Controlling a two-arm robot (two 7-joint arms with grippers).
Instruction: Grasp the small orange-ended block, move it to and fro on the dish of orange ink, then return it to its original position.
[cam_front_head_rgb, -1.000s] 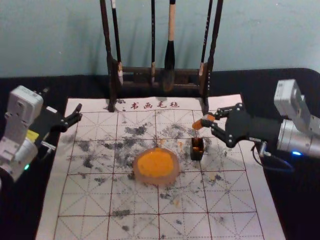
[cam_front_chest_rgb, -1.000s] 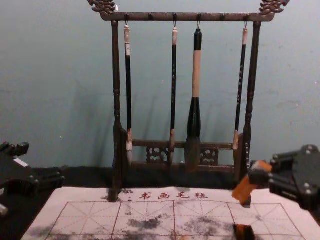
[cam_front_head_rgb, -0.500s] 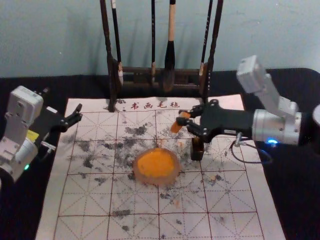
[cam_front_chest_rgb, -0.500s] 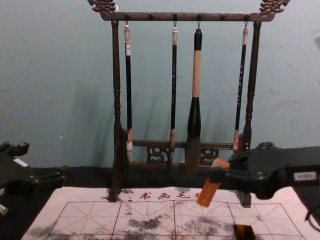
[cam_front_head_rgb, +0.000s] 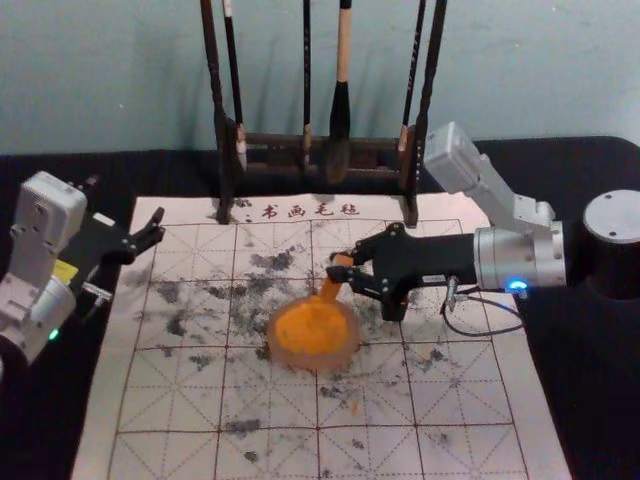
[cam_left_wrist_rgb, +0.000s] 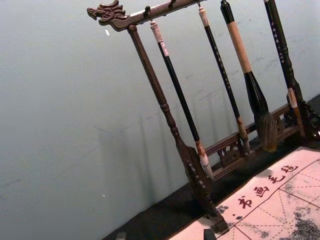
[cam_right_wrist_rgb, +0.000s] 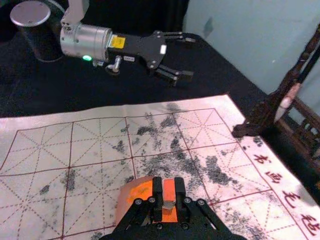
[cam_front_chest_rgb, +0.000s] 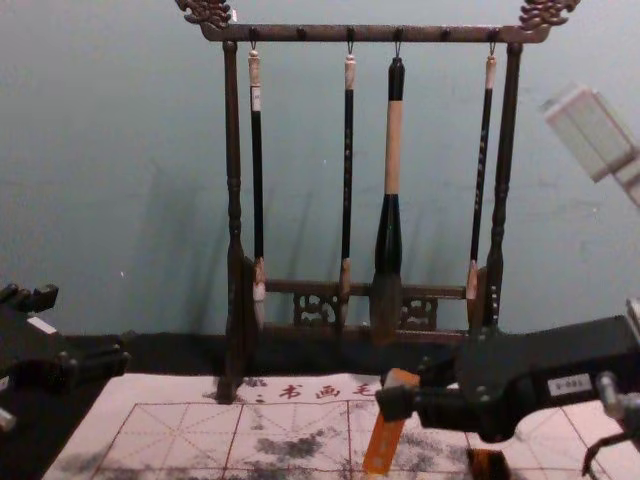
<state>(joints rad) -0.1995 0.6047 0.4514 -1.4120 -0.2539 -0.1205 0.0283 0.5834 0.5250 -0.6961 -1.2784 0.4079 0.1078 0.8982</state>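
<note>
While the L pincer (cam_front_head_rgb: 158, 226) sits released by the mat's (cam_front_head_rgb: 480, 445) L edge, the R pincer (cam_front_head_rgb: 344, 265) has the orange block (cam_front_head_rgb: 331, 287) clamped, tilted, w/ its lower end at the ink dish's (cam_front_head_rgb: 343, 356) far side, nr the dark holder (cam_front_head_rgb: 394, 309).

The rack (cam_front_chest_rgb: 380, 34) looks wooden and smooth, the sheet (cam_front_head_rgb: 480, 450) papery and matt, the tablecloth (cam_front_head_rgb: 605, 400) matt.

Rack (cam_front_head_rgb: 270, 141) w/ brushes (cam_front_head_rgb: 341, 110) behind dish (cam_front_head_rgb: 340, 358); dish on mat (cam_front_head_rgb: 470, 385), holder (cam_front_head_rgb: 394, 309) to R.
</note>
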